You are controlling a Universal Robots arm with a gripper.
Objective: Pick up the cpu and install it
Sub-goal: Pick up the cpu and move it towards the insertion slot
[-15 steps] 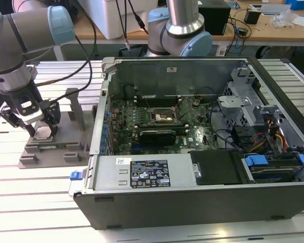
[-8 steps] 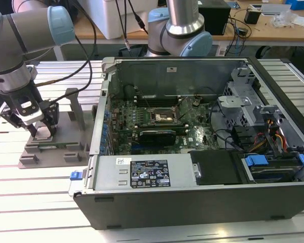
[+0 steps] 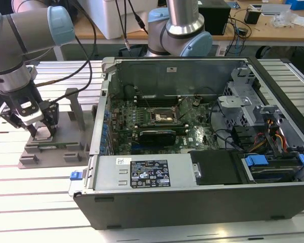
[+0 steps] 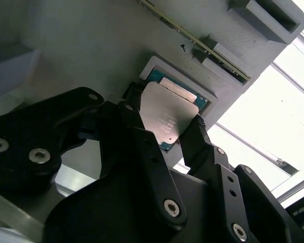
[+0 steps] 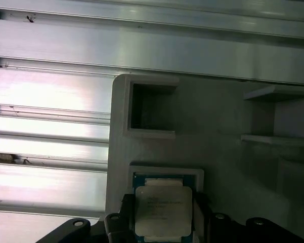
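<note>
The cpu (image 4: 167,114), a flat square chip with a silvery top, lies in a square recess of the grey fixture tray (image 4: 91,45). My gripper (image 4: 164,124) is down over it, and its black fingers (image 4: 194,136) press against two opposite sides of the chip. The first wrist view shows the same hold: the cpu (image 5: 163,207) sits in the recess with my gripper (image 5: 163,215) closed on its edges. In the exterior view my gripper (image 3: 40,129) stands on the fixture tray (image 3: 55,148) at the exterior view's left. The black socket (image 3: 163,117) sits on the motherboard inside the open computer case.
The open computer case (image 3: 192,202) lies at the exterior view's right, with a power supply (image 3: 146,174) along its near side and cables and drive bays (image 3: 253,116) at its right. Upright posts (image 3: 73,104) rise from the tray near my gripper. A second arm's base (image 3: 179,30) stands behind the case.
</note>
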